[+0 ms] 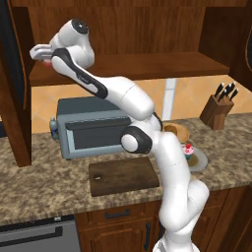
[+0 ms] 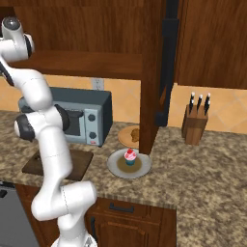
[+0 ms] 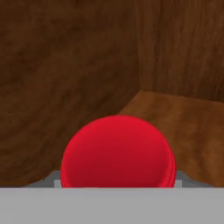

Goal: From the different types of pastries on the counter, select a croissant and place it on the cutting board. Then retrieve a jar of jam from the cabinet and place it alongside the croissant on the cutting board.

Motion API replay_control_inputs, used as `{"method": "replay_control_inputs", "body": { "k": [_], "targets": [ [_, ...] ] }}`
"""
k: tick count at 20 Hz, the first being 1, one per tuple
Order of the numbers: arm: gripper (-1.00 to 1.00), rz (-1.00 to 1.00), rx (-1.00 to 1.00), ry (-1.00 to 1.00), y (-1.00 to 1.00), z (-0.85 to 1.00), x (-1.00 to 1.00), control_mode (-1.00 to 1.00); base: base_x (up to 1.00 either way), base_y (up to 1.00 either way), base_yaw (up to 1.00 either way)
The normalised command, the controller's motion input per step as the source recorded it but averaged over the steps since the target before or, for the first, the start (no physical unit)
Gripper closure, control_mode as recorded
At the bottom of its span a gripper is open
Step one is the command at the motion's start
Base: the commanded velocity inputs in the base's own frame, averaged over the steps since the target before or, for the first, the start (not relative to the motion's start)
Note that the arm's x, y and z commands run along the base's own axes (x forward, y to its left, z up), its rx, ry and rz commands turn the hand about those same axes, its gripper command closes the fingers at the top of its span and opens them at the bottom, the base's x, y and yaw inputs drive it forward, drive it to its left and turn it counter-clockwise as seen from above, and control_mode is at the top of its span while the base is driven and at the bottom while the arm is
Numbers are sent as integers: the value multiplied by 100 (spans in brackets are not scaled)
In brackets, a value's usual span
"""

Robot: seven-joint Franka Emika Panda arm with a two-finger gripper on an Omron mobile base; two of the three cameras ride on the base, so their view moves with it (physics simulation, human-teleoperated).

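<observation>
The arm reaches up toward 11 o'clock into the cabinet (image 1: 147,64), the gripper (image 1: 44,55) level over the plank shelf. Its jaws have narrowed around the jar of jam (image 3: 118,151), which sits directly between them, at 6 o'clock in the hand view.

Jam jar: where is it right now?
The jam jar sits on the cabinet shelf at its left end, at the gripper, above the toaster oven.
</observation>
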Motion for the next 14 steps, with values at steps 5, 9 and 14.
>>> {"method": "replay_control_inputs", "body": {
  "k": [5,9,14],
  "targets": [
    [100,1,-2,7,1,52,-4,-100,0,0,0],
    [100,0,-11,-3,-23,-26,-85,-100,0,0,0],
    [100,0,-8,-19,-43,-29,-100,-100,0,0,0]
  ]
}}
